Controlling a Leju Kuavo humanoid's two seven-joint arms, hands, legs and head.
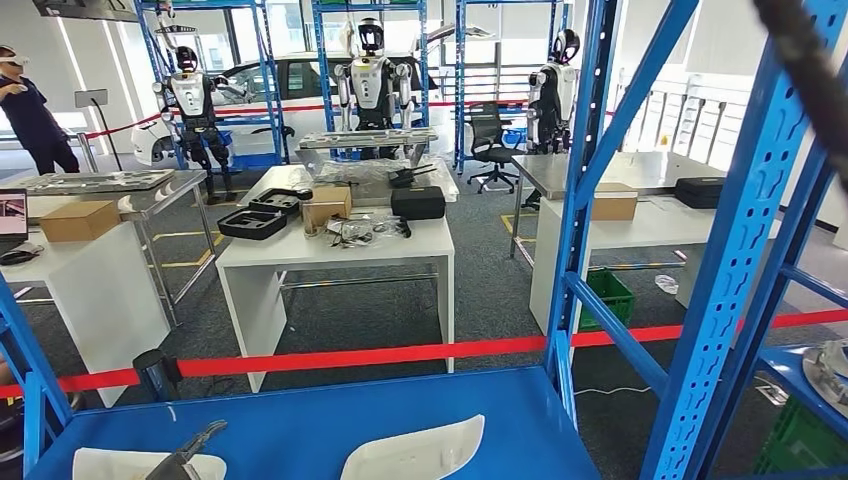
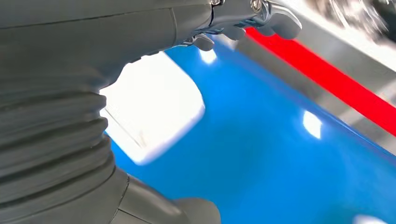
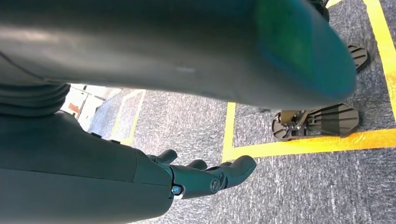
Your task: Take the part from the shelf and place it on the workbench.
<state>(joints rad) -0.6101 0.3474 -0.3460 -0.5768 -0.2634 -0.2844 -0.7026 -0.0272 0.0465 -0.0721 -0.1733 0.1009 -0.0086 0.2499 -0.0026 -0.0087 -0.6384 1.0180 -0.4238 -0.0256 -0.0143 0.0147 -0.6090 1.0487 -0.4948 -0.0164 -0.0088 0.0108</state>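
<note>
The shelf (image 1: 300, 430) is showing glossy blue, its uprights the same blue with rows of punched holes, and the two parts (image 1: 415, 452) lying on it are showing plain white. A red barrier tape (image 1: 350, 355) is running across behind, over grey speckled carpet (image 3: 303, 186) crossed by yellow floor lines (image 3: 299, 145), while the left hand (image 2: 252, 18) is appearing grey and the right hand (image 3: 205, 175) dark grey.

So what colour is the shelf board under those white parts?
Blue shelf board, clearest in the head view.

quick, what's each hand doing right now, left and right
Left hand: over a white part on the blue shelf, holding nothing; open or closed cannot be told.
Right hand: hanging above the floor, fingers loosely curled, holding nothing.
</note>
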